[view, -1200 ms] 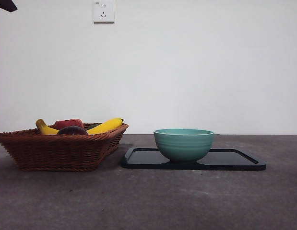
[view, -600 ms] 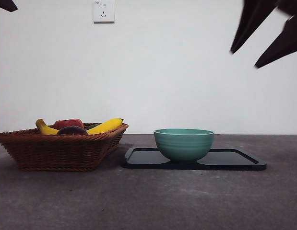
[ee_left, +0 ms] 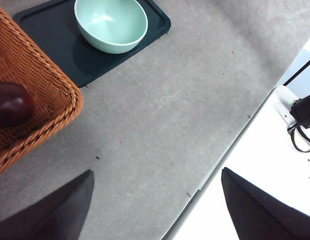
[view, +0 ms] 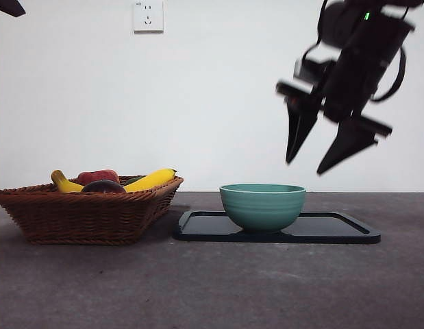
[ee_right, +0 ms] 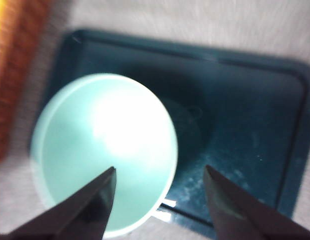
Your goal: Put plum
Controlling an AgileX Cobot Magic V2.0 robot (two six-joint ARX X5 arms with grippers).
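Observation:
The dark maroon plum (view: 102,186) lies in the wicker basket (view: 88,216) at the left, in front of a red fruit; the left wrist view shows the plum (ee_left: 12,104) at the basket's corner (ee_left: 54,95). My right gripper (view: 314,161) hangs open and empty above the teal bowl (view: 262,205), a little to its right. In the right wrist view the right gripper (ee_right: 160,175) is over the bowl's rim (ee_right: 102,150). My left gripper (ee_left: 157,180) stays high and open, with only a black tip (view: 7,7) showing at the top left of the front view.
The bowl stands on a black tray (view: 335,229) right of the basket. Two yellow bananas (view: 150,180) and a red fruit (view: 97,176) share the basket. A wall socket (view: 148,16) is on the back wall. The table's edge (ee_left: 230,150) shows in the left wrist view.
The right arm has come down from the top right corner and moved left, now hanging over the bowl. The fruit, basket and left arm have not moved.

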